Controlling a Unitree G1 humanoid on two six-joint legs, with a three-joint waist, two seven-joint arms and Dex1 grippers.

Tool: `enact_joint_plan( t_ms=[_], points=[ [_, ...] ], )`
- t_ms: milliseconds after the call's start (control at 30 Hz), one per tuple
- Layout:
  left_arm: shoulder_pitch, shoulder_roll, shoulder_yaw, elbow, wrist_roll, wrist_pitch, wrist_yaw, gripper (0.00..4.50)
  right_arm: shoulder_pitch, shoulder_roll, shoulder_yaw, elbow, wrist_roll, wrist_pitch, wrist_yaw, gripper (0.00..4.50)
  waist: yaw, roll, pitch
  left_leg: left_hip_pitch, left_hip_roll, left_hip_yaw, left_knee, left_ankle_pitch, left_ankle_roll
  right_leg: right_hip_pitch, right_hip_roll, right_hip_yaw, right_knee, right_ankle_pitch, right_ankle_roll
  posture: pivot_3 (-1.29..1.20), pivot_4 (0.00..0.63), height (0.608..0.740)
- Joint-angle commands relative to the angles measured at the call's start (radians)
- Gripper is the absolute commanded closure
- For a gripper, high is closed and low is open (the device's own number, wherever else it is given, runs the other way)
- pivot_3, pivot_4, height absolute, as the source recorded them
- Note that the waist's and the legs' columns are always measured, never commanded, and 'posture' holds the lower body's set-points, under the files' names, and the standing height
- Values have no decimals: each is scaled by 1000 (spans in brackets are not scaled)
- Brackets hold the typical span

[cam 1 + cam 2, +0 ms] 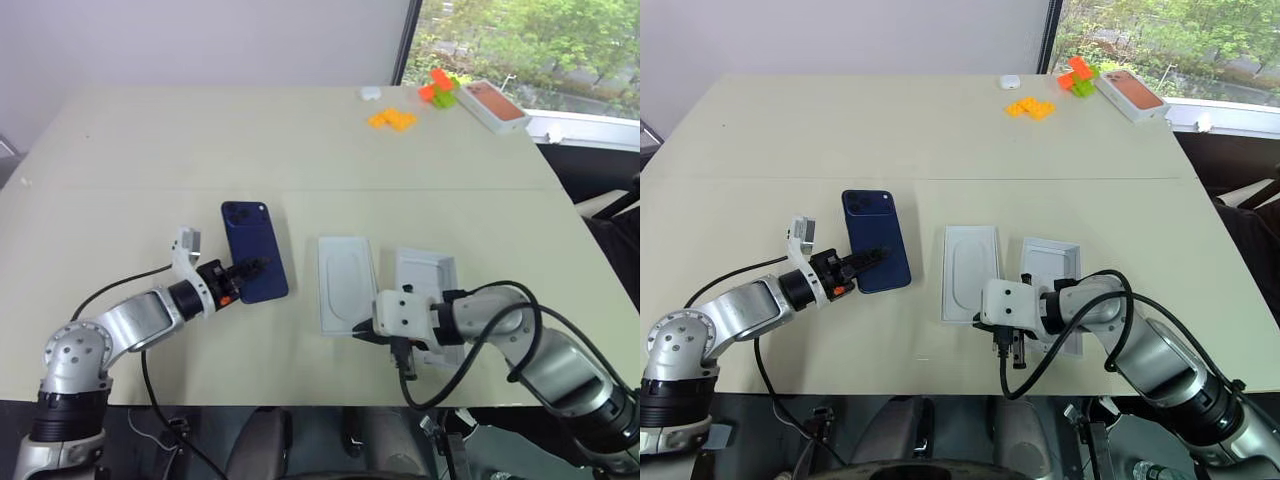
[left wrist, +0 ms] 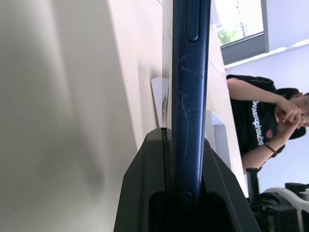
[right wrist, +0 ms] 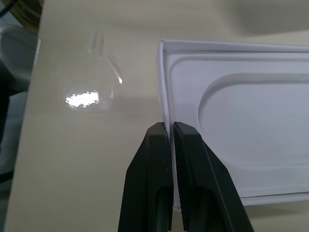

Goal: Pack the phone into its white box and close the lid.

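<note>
The table (image 1: 300, 140) carries everything but the phone. The right hand (image 1: 362, 334) pinches the near wall of the insert (image 1: 346, 280), probably to steady it. The left hand (image 1: 247, 270) is clamped on the phone's left side, ready to carry it across. Orange blocks (image 1: 392, 119) and another box (image 1: 492, 105) sit well apart at the far edge.

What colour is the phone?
Dark navy blue. The phone shows best in the right eye view.
</note>
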Motion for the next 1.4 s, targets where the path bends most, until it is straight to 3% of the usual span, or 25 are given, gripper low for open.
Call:
enact_joint_plan(
  t_ms=[33,200,300,400,567,667,867,1000,1133,1400],
  points=[
    [-29,17,6,-44,-31,10,-12,4500,-6,23,-9,-11,20,21,-24,4477,0,0,0,0,0,0,0,0,0,0,0,0,0,0,0,0,150,740],
    [-25,22,7,-45,-43,12,-8,4500,-11,23,-2,-19,30,36,-28,4477,-1,0,0,0,0,0,0,0,0,0,0,0,0,0,0,0,150,740],
    [-21,24,8,-50,-48,11,-6,4500,-9,29,-11,-23,43,30,-31,3393,0,0,0,0,0,0,0,0,0,0,0,0,0,0,0,0,150,740],
    [-22,28,8,-61,-64,7,4,4500,-7,40,-54,-32,83,9,-32,1969,0,0,0,0,0,0,0,0,0,0,0,0,0,0,0,0,150,740],
    [-83,36,-53,-101,-108,9,89,4500,-4,32,-169,-39,195,29,-11,1969,7,0,0,0,0,0,0,0,0,0,0,0,0,0,0,0,150,740],
    [-140,-6,-111,-141,-177,-31,160,4500,-6,31,-239,-20,259,61,-17,1969,20,0,0,1,0,0,1,0,0,1,0,0,1,0,0,0,150,740],
    [-185,-218,-184,-115,-195,-92,392,4500,22,-31,-316,29,269,51,-17,1969,22,0,0,1,-2,1,1,0,0,2,-2,1,1,1,0,0,150,740],
    [-204,-299,-216,-94,-195,-57,503,4500,50,-67,-351,45,267,36,-18,1969,20,0,0,2,-2,1,1,1,-1,2,-1,1,1,1,1,0,150,740],
    [-227,-332,-244,-87,-195,-12,544,4500,63,-78,-362,46,268,29,-27,1969,21,0,0,4,-2,1,1,1,-1,3,1,1,4,1,1,0,150,740],
    [-276,-309,-304,-23,-195,71,675,4500,79,-83,-365,32,266,19,-48,1969,20,0,0,12,-7,1,2,1,-1,10,0,2,7,0,0,0,150,740]
  ],
)
